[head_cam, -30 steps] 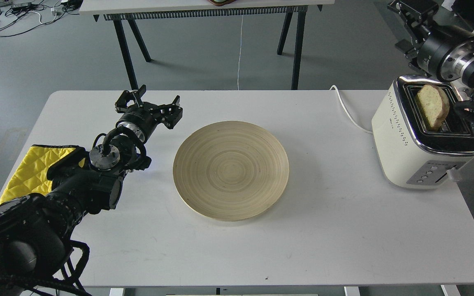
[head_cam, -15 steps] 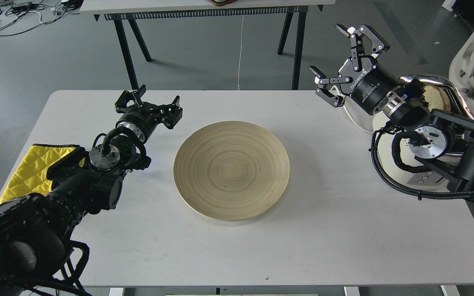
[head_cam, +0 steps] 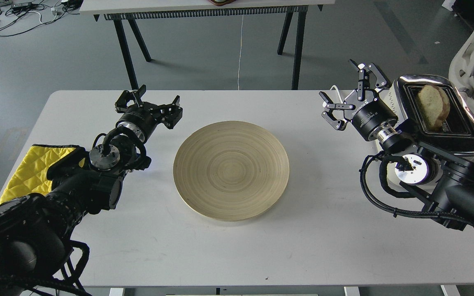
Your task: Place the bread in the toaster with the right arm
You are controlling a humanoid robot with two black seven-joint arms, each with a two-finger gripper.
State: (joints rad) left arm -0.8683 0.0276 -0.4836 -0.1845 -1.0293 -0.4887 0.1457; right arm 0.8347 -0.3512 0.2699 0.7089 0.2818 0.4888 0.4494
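The slice of bread [head_cam: 433, 106] stands in a slot of the cream-white toaster [head_cam: 442, 131] at the table's right edge, its rounded top sticking out. My right gripper [head_cam: 346, 96] is open and empty, just left of the toaster over the table; its arm crosses in front of the toaster's side. My left gripper [head_cam: 148, 102] is open and empty, left of the plate.
A round wooden plate [head_cam: 231, 169] sits empty at the middle of the white table [head_cam: 303, 246]. A yellow quilted cloth [head_cam: 31, 170] lies at the left edge under my left arm. The toaster's white cord [head_cam: 346, 107] runs behind my right gripper. Another table stands behind.
My right arm has swung from behind the toaster round to its left and then lowered toward the table, gripper open. The bread stays in the slot. The left arm has not moved.
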